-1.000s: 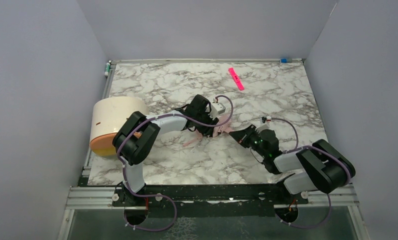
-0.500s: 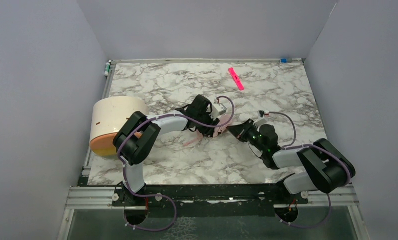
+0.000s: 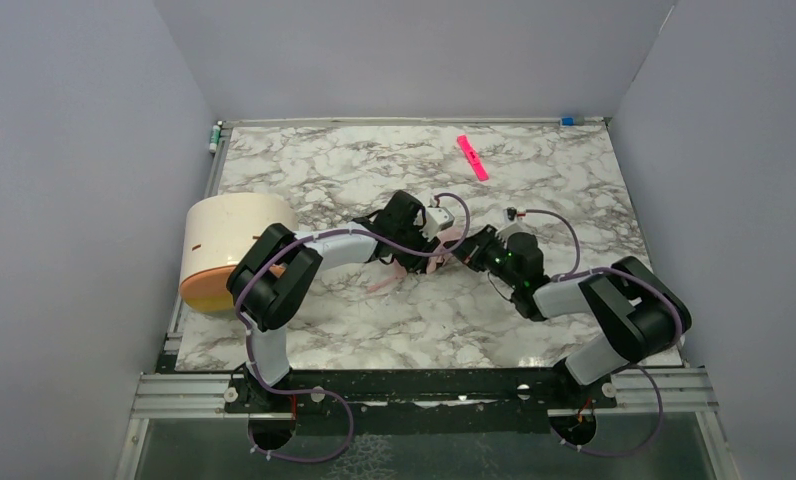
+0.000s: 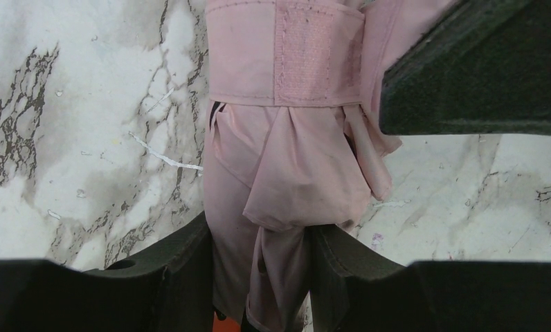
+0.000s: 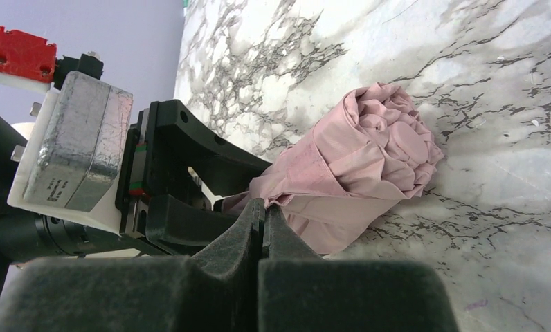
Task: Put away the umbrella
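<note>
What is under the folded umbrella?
The marble table shows around the umbrella, which lies on it between the left fingers. What lies directly beneath is covered by its fabric.

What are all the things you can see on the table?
umbrella: 1, pale pink, folded, mid-table between the two grippers
flat strip: 1, bright pink, far right part of the table
cylinder: 1, cream with an orange end, table's left edge
table: 1, white-and-grey marble pattern
left gripper: 1, black, shut on the umbrella
right gripper: 1, black, shut, tips at the umbrella's fabric
</note>
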Tool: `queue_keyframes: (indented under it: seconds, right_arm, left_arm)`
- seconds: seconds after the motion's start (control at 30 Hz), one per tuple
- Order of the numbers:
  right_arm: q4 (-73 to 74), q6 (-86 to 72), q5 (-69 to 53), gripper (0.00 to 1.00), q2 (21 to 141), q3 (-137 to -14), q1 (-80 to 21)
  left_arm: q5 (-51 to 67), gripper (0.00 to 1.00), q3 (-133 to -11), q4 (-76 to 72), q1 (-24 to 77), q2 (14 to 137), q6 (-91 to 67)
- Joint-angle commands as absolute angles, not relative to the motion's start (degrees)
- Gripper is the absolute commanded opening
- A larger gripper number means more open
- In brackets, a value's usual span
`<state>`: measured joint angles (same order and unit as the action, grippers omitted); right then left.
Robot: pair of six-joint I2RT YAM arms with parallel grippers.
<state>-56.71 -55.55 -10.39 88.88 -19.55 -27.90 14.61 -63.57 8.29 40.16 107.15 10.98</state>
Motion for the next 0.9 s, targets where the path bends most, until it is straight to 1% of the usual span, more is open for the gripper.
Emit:
queue_keyframes:
  seconds: [0.0, 0.53, 0.67, 0.87]
  right_arm:
    - [-57.96, -56.89, -10.85, 0.0, 89.33, -22.93, -27.78]
    - [-46.58, -57.83, -7.75, 0.01, 93.34, -27.46, -27.82]
    - [-42.75, -58.17, -6.0, 0.03, 94.2, -28.65, -27.78]
    - [-40.84, -57.46, -4.92, 0.14, 95.83, -30.11, -27.78]
  left_arm:
    - [6.68, 0.0, -59.94, 18.1, 39.81, 112.59, 13.34]
    - [7.02, 0.0, -59.59, 18.19, 40.25, 112.37, 14.56]
    - [7.12, 0.0, -59.59, 18.19, 40.42, 112.32, 14.65]
    - [7.35, 0.0, -59.5, 18.2, 40.43, 112.22, 14.77]
